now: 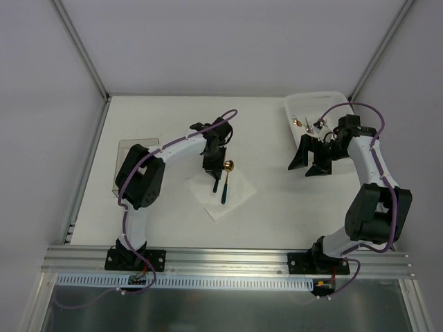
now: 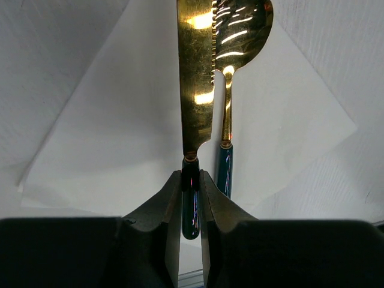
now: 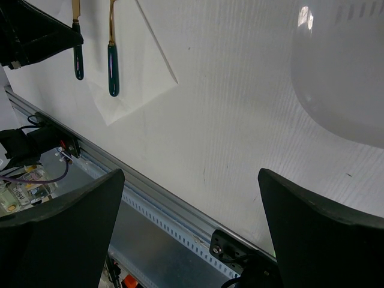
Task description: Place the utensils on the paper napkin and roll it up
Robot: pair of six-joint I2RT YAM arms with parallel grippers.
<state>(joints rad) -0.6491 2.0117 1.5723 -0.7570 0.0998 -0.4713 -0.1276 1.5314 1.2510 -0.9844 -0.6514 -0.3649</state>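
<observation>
Left wrist view: left pincer (image 2: 191, 178) clamps the knife (image 2: 197, 78) handle; out of view, right pincer gapes wide, empty.

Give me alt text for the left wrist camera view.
The left gripper is shut on the dark teal handle of a gold serrated knife, blade pointing away over a white paper napkin. A gold spoon with a teal handle lies on the napkin just right of it.
</observation>
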